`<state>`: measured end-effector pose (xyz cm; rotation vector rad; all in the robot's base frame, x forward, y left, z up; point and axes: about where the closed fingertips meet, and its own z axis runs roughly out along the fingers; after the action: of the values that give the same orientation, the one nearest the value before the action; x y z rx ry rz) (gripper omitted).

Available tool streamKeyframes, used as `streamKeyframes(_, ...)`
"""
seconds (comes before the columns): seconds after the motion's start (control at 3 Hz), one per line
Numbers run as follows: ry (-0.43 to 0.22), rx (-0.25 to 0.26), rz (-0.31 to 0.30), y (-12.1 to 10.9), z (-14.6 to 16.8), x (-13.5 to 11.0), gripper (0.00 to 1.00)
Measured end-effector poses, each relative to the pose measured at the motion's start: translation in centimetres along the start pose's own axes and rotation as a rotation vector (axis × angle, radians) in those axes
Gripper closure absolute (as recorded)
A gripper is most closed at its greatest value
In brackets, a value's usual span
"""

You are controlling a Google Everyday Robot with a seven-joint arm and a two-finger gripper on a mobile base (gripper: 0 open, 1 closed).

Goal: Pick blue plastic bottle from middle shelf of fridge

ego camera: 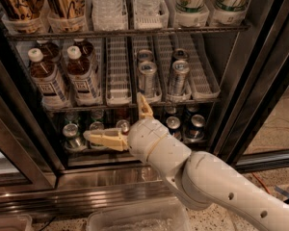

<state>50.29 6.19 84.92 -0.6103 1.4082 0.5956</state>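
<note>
Two blue plastic bottles (82, 76) (45, 78) with white caps, brown drink and white labels stand at the front left of the middle shelf (118, 73), which has white ribbed lane trays; more bottles stand behind them. My gripper (114, 116) is open and empty, just below and in front of that shelf's front edge, right of and below the bottles. One finger (102, 139) points left, the other (144, 107) points up. It touches no bottle.
Slim silver cans (147, 76) (178, 73) stand in the lanes right of the bottles. More cans (70, 131) fill the lower shelf behind my gripper. The upper shelf holds large bottles (106, 4). A black door frame (260, 81) is on the right, above the steel base (62, 186).
</note>
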Motion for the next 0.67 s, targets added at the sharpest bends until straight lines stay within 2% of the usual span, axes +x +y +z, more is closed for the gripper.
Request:
streamKeyframes(0.33, 0.000, 0.000, 0.000, 0.0, 0.0, 0.0, 0.00)
streamKeyframes(0.67, -0.012, 0.009, -0.014, 0.4, 1.4, 0.3, 0.00)
